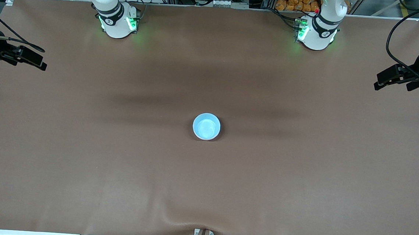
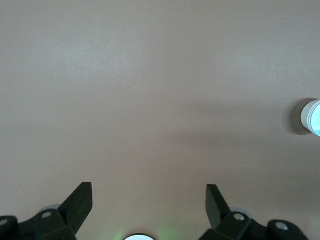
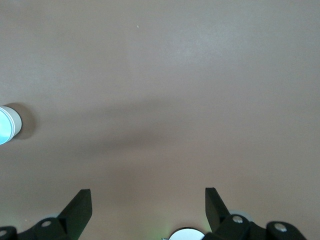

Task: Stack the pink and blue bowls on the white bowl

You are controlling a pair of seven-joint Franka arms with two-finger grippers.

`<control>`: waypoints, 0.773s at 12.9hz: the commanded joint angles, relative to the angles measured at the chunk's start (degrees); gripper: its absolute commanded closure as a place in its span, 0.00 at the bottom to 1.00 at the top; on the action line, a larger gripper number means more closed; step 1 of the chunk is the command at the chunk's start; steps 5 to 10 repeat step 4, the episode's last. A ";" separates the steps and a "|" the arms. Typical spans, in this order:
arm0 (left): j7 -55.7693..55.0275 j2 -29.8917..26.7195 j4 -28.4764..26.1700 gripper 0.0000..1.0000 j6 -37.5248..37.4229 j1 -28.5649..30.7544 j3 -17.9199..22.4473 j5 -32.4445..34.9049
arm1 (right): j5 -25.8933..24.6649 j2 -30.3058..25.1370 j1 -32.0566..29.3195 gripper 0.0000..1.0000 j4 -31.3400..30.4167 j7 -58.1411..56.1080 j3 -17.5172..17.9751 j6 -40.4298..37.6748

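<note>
My left gripper (image 2: 148,202) hangs with its jaws spread wide and nothing between them, over bare table (image 1: 300,183) at the left arm's end, well apart from the stack (image 1: 206,126). My right gripper (image 3: 148,202) hangs the same way over the right arm's end, jaws apart and empty, just as clear of the stack. Both arms wait. The stack stands alone near the middle of the table, midway between my two grippers and nearer the front camera than either arm's base. Seen from above it reads as one round bowl, its inside light sky blue with a paler rim. Each wrist view catches only its edge: a white outer wall with the blue showing at the mouth. From that I judge the blue bowl sits on top, nested in a white one; a pink bowl between them I cannot make out, and no pink bowl stands loose on the table. By my reading the stacking looks finished, or as near finished as these views can prove, and I am pulled back at rest. If anything remains, the next move calls for a check that the nest sits level and that the pink bowl is truly inside it; no reach seems needed. The bowls look smooth, light and plastic, upright, casting a short shadow.
</note>
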 commanded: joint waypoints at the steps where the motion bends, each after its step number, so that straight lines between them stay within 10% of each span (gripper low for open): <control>1: 0.32 -0.06 0.61 0.00 -0.13 0.14 -0.59 1.32 | -1.29 -0.36 -1.01 0.00 0.52 0.20 1.01 0.00; 10: 0.32 -0.23 0.70 0.00 -0.05 0.14 -0.77 1.32 | -1.29 -0.36 -1.01 0.00 0.52 0.20 1.01 0.00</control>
